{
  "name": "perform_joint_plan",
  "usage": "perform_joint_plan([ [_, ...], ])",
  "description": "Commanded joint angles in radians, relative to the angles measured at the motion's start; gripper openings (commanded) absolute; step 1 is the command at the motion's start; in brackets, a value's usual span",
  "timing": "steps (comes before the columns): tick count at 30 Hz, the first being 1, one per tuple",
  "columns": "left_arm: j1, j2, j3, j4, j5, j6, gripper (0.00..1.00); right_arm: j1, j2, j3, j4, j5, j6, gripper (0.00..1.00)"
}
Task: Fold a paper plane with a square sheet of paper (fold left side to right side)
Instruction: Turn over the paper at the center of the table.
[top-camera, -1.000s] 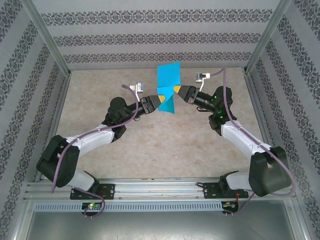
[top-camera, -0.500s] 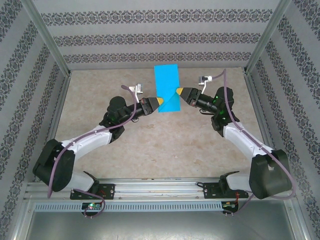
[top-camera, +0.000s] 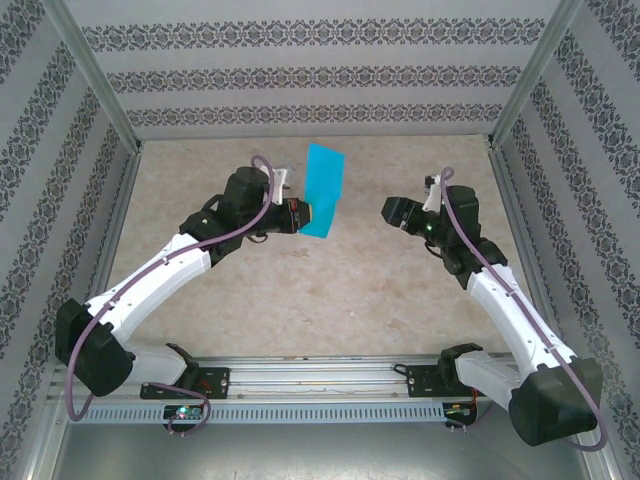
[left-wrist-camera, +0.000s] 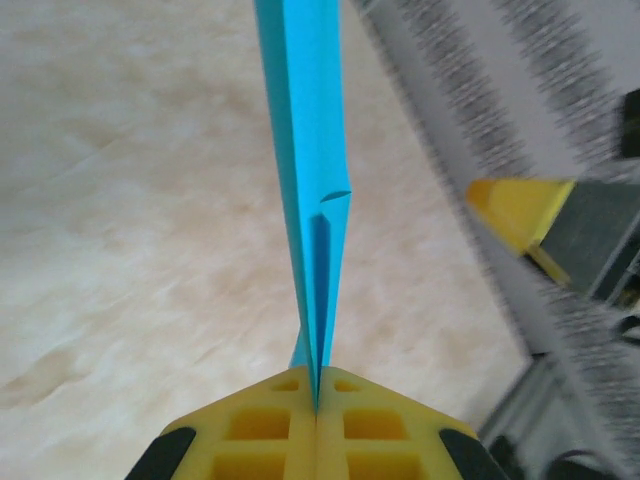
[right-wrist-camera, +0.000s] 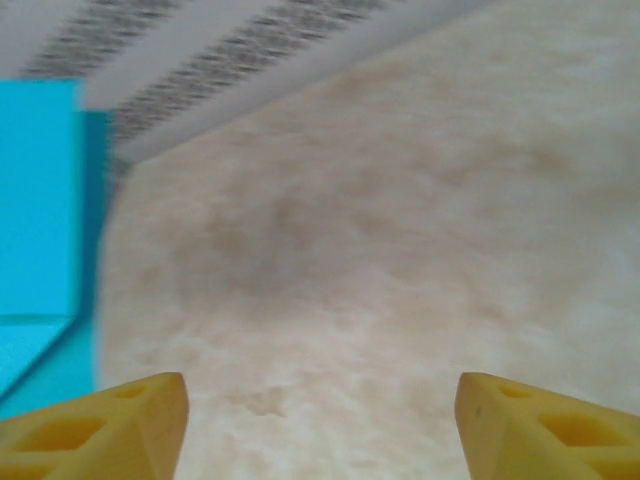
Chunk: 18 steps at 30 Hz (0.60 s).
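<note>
The turquoise sheet of paper (top-camera: 322, 188), folded into layers, stands on edge in the air above the middle of the table. My left gripper (top-camera: 303, 216) is shut on its lower near edge. In the left wrist view the yellow jaws (left-wrist-camera: 317, 402) meet on the paper (left-wrist-camera: 305, 150), which runs straight away from them with a small creased flap partway up. My right gripper (top-camera: 386, 210) stands open to the right of the paper, apart from it. Between its yellow fingertips (right-wrist-camera: 320, 425) there is only table, and the paper (right-wrist-camera: 40, 200) is at the far left of that view.
The beige marbled tabletop (top-camera: 330, 290) is bounded by patterned walls at the back (top-camera: 320, 75) and on both sides. A metal rail (top-camera: 320, 378) runs along the near edge with both arm bases. The right gripper's yellow finger (left-wrist-camera: 520, 208) appears to the paper's right in the left wrist view.
The right gripper let go of the paper, opened and drew back to the right. The left gripper closed on the paper, and its arm turned, tilting the paper to the right.
</note>
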Motion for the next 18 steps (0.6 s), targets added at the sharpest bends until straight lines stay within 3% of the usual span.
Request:
perform_joint_plan([
  [1,-0.093,0.043,0.103,-0.401,-0.300,0.139,0.00,-0.027,-0.020,0.010,-0.201,0.227,-0.070,0.79],
  [4,-0.178,0.125,0.190,-0.576,-0.498,0.102,0.00,-0.056,-0.024,-0.015,-0.225,0.273,-0.043,0.88],
  [9,-0.321,0.329,0.343,-0.907,-0.801,-0.098,0.00,-0.084,-0.033,-0.043,-0.228,0.285,-0.028,0.95],
  [18,-0.375,0.538,0.325,-0.907,-0.846,-0.353,0.00,-0.115,-0.051,-0.081,-0.214,0.265,-0.046,0.98],
])
